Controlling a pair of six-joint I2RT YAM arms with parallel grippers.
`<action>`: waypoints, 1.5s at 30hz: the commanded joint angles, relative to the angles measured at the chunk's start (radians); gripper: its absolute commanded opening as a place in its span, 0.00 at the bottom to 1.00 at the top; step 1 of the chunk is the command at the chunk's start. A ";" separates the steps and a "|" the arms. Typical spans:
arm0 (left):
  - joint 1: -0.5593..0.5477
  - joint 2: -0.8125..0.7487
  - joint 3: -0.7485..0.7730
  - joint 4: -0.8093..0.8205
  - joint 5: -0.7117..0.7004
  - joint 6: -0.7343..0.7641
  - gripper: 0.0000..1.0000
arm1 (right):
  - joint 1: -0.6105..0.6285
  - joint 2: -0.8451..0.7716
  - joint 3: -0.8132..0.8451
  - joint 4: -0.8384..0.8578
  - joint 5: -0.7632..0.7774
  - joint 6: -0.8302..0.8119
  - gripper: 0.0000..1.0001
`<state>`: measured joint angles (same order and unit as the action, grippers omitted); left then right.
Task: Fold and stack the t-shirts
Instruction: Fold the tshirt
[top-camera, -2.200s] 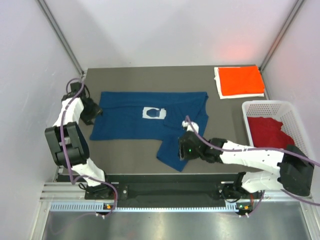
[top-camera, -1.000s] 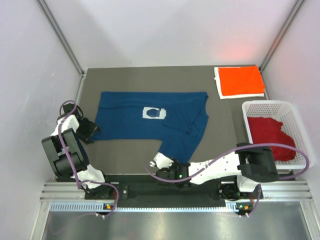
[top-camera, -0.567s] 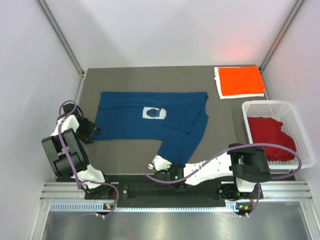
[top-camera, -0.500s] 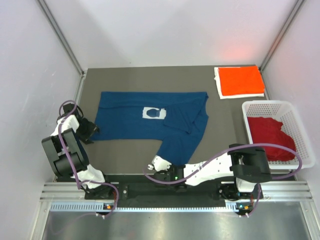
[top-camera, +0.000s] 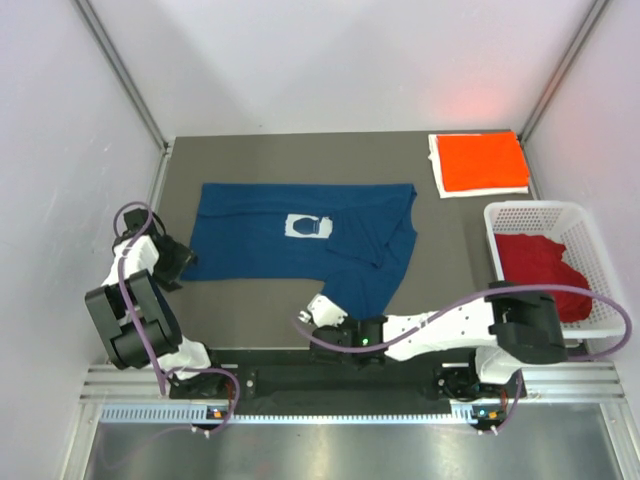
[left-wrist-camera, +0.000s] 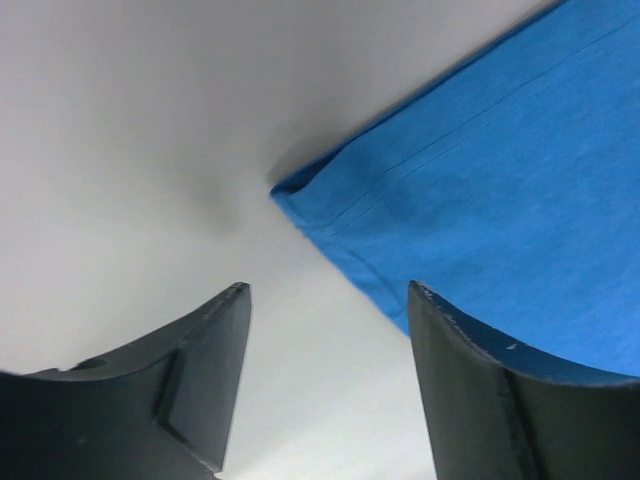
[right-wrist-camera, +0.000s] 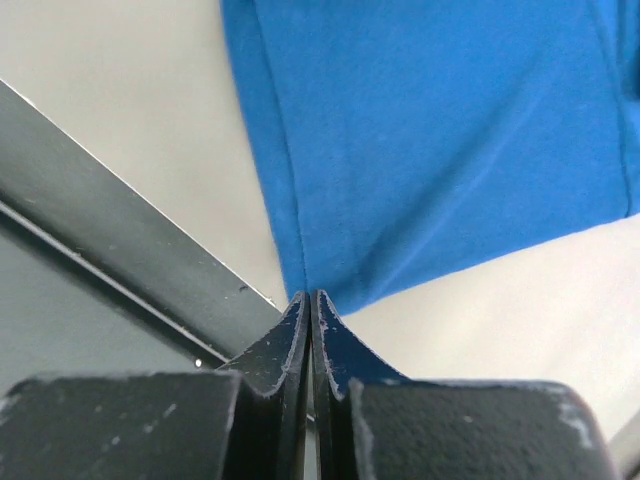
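Note:
A navy blue t-shirt (top-camera: 300, 243) with a small white chest print lies spread on the grey table, its lower part reaching toward the near edge. My left gripper (top-camera: 176, 259) is open at the shirt's near-left corner. In the left wrist view that corner (left-wrist-camera: 300, 195) lies just ahead of the empty gripper (left-wrist-camera: 330, 295). My right gripper (top-camera: 322, 311) is at the shirt's nearest corner. The right wrist view shows this gripper (right-wrist-camera: 312, 297) shut on the tip of the blue cloth (right-wrist-camera: 420, 150). A folded orange-red t-shirt (top-camera: 483, 160) lies at the far right. A dark red t-shirt (top-camera: 535, 266) lies in the basket.
A white lattice basket (top-camera: 538, 208) stands at the right edge of the table. The black rail of the table's near edge (right-wrist-camera: 120, 250) runs just beside the right gripper. White walls enclose the table on the left, far and right sides.
The right gripper left the shirt's lower flap, swung to the near edge, and now sits at the shirt's nearest corner. The left gripper moved nearer, down to the shirt's near-left corner.

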<state>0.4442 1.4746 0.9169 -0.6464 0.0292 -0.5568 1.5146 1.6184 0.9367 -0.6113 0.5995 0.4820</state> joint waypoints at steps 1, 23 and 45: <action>0.005 -0.001 -0.033 0.021 -0.009 -0.026 0.70 | -0.031 -0.106 0.008 0.010 -0.020 -0.011 0.00; 0.025 0.101 -0.059 0.094 -0.106 -0.092 0.60 | -0.137 -0.172 -0.067 0.108 -0.190 -0.189 0.36; 0.024 0.070 -0.020 0.126 -0.038 -0.091 0.00 | -0.133 0.020 -0.019 0.070 -0.245 -0.224 0.32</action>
<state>0.4618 1.5623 0.8688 -0.5549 -0.0250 -0.6415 1.3788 1.6093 0.8860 -0.5247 0.3820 0.2619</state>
